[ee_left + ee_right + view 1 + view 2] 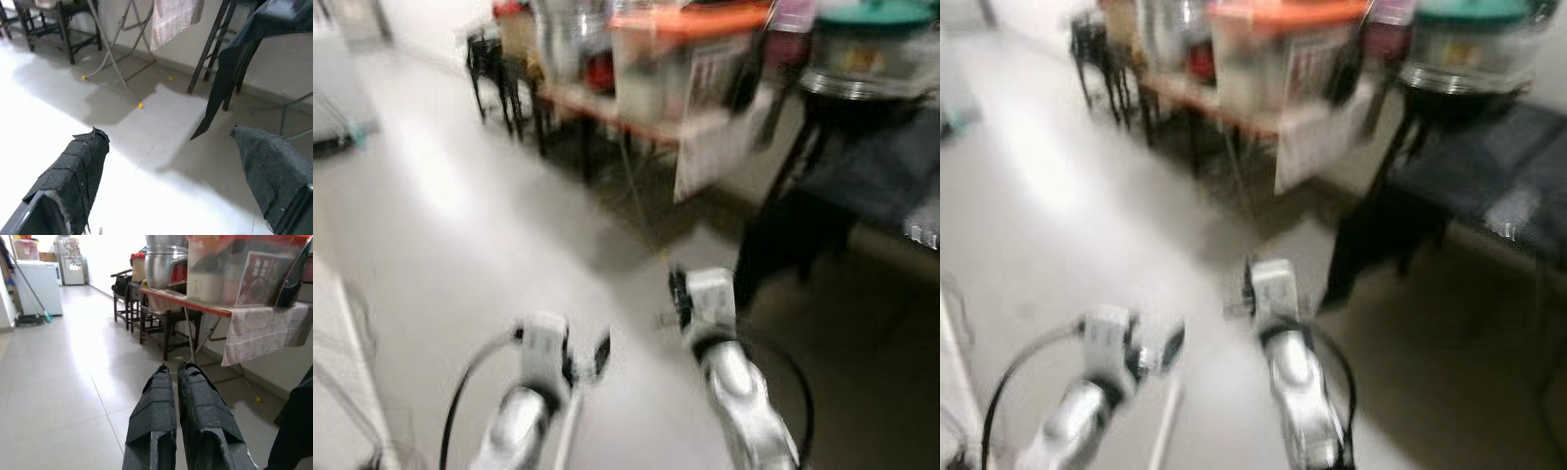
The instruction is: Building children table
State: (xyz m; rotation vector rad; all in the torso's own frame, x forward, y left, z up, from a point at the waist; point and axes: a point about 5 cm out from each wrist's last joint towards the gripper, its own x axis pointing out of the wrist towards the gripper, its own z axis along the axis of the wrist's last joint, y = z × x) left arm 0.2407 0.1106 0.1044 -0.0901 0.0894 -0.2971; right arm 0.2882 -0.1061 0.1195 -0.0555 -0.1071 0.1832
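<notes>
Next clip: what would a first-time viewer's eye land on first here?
Probably the two silver arms low in the head views over pale floor tiles, the left gripper open and the right gripper shut, neither holding anything. Next, the cluttered table along the wall ahead to the right, carrying a big steel pot and an orange-lidded clear bin. The head views are blurred.

Bare pale floor is stretching ahead and to the left, offering open passage. A cluttered long table, dark stools and a black draped cloth are blocking the right side.
</notes>
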